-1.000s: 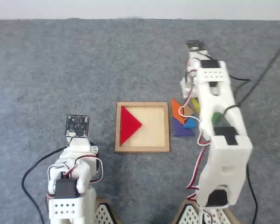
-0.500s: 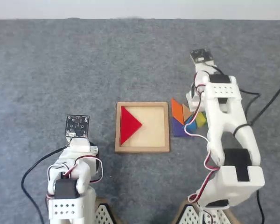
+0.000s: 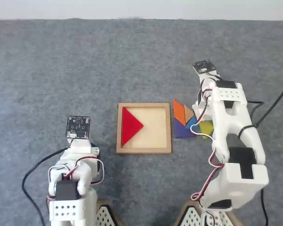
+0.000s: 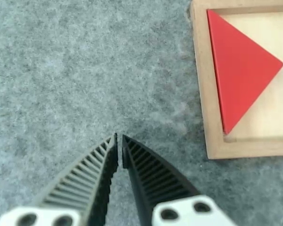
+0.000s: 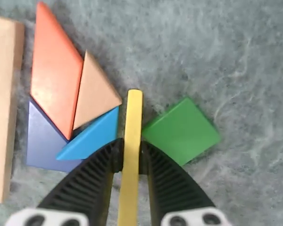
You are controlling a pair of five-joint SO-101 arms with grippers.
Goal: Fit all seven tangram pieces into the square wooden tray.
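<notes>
- Your right gripper (image 5: 130, 155) had its jaws clamped on the yellow piece (image 5: 132, 117), which stood edge-on between the blue triangle (image 5: 92, 139) and the green square (image 5: 181, 131), right of the wooden tray (image 3: 144, 151).
- By my judgement, the second piece was being picked. It next needed carrying left and laying flat beside the red triangle (image 3: 129, 125) in the tray.
- Your left gripper (image 4: 119, 146) sat closed on nothing, left of the tray.
- Edge-on, the yellow piece's outline was hidden, and I couldn't tell whether it was lifted.

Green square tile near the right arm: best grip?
From straight above, pinch two opposite edges of the green square wooden tile. It lies flat on the grey carpet, skewed to the square wooden tray, so yaw to match.
</notes>
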